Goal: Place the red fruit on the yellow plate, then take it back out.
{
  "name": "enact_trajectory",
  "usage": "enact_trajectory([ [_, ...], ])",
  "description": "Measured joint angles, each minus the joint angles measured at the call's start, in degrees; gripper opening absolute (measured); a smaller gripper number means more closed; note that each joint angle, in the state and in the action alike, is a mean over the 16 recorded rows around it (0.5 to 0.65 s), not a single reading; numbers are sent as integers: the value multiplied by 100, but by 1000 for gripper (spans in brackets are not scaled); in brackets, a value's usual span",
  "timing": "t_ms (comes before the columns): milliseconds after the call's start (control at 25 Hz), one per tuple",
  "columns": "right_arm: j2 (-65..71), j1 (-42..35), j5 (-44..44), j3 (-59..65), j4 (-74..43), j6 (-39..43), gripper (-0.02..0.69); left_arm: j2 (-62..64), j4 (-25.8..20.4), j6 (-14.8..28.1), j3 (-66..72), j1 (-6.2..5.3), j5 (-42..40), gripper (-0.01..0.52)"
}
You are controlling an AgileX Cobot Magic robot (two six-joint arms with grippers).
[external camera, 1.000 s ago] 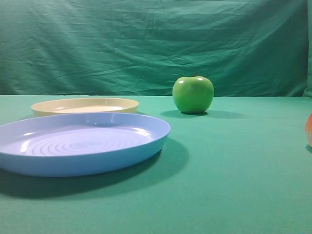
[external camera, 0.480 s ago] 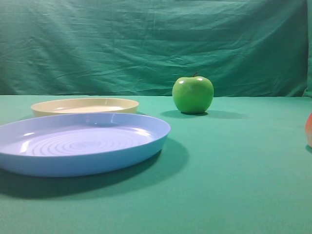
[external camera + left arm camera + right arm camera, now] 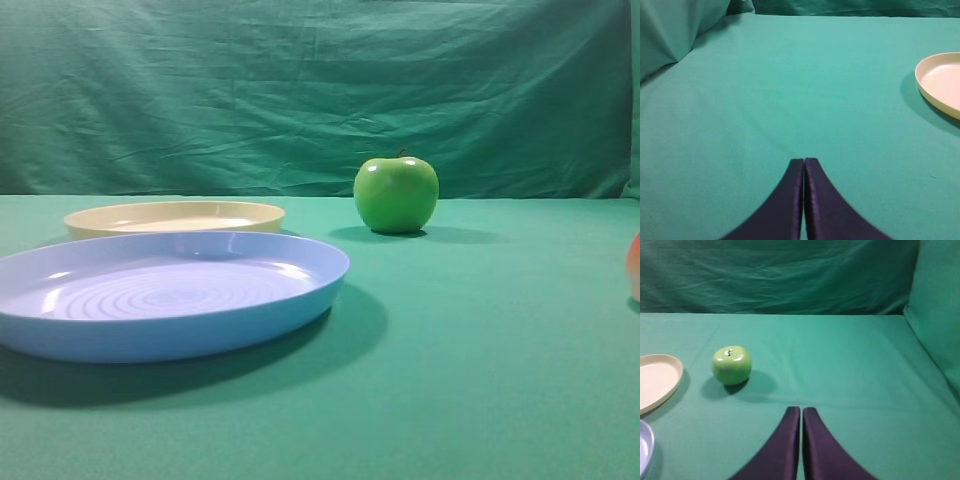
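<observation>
Presently: two plates, two fruits, both tools idle over a green cloth surface (image 3: pixel 480 340).
Nearest, left tool (image 3: pixel 804 162) pressed narrow, fingers touching, gripping nothing, above bare cloth; right tool (image 3: pixel 801 411) likewise narrow and gripping nothing. Foreground of high view: light blue plate (image 3: pixel 170 330), ringed centre, nothing in it. Far right edge: red fruit (image 3: pixel 634 266), only a sliver showing, on the cloth, well apart from both plates. Behind blue plate: yellow plate (image 3: pixel 175 216), nothing in it. Farther, to its right: green apple (image 3: pixel 396 193), upright, stem up. Rear: wrinkled green backdrop (image 3: pixel 300 90).
</observation>
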Motion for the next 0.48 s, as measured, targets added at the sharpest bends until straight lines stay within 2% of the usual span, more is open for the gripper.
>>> enact_trajectory([
  [240,-795,-610,-747,1299,-12,17,0,0,0,0,0,0,0,0],
  [480,-1251,-984,-1074,2140,-12,40,0,0,0,0,0,0,0,0],
])
